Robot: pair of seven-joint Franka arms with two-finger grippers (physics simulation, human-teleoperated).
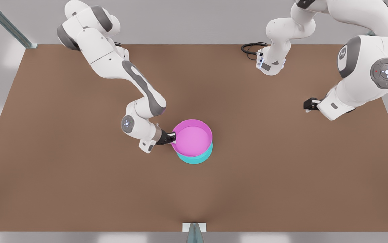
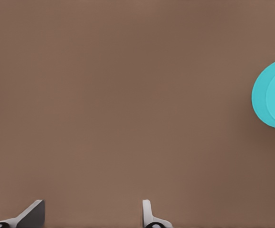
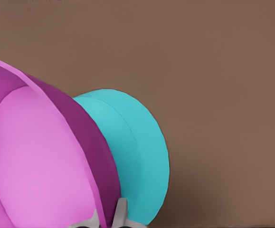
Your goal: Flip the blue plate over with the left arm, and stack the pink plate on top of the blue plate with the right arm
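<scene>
The pink plate [image 1: 194, 140] sits open side up over the blue plate [image 1: 195, 159] near the table's middle, covering most of it; I cannot tell whether they touch. My right gripper [image 1: 172, 137], on the arm at the front view's left, is shut on the pink plate's rim. The right wrist view has the pink plate [image 3: 37, 161] close up, the blue plate [image 3: 142, 156] behind it, and the gripper [image 3: 106, 221] pinching the rim. My left gripper [image 1: 310, 104] hovers far off at the front view's right, open and empty [image 2: 92, 221]. From there the blue plate [image 2: 268, 95] shows at a distance.
The brown table [image 1: 79, 185] spreads wide around the plates. A black cable [image 1: 251, 47] lies at the back edge beside an arm base [image 1: 271, 64]. A metal post [image 1: 194, 233] stands at the front edge's middle.
</scene>
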